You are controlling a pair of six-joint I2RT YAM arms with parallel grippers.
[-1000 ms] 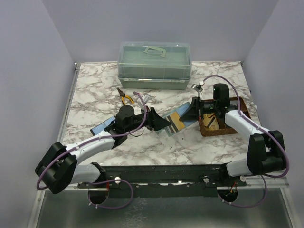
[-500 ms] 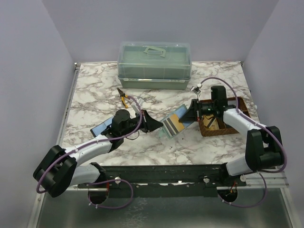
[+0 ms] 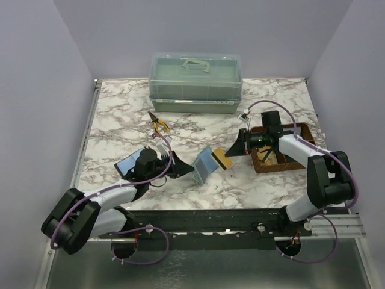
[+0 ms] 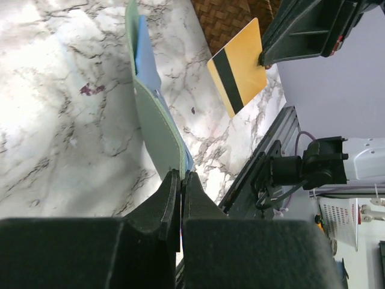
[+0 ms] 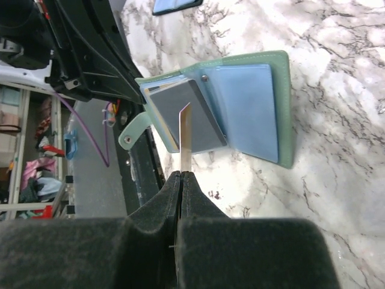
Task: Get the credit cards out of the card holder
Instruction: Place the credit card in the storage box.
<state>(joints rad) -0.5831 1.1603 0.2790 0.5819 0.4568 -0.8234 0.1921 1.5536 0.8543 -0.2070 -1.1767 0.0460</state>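
**Left tool clamped on card holder, right tool clamped on gold card**

Left tool (image 3: 187, 170) has its jaws shut on the near edge of the card holder (image 3: 203, 164). The holder is held open, tilted above the table (image 3: 120, 114), green outside, blue inside. A grey card (image 5: 192, 117) sits in its slots. The gold card (image 3: 222, 159), with a black stripe, is just right of the holder and clear of it. Right tool (image 3: 233, 152) is pinched on that card's far edge. A brown basket (image 3: 310, 138) lies further right of the holder. A blue panel (image 3: 129, 162) lies left of the holder and pliers (image 3: 159, 124) behind-left. A lidded green box (image 3: 195, 81) is well behind.
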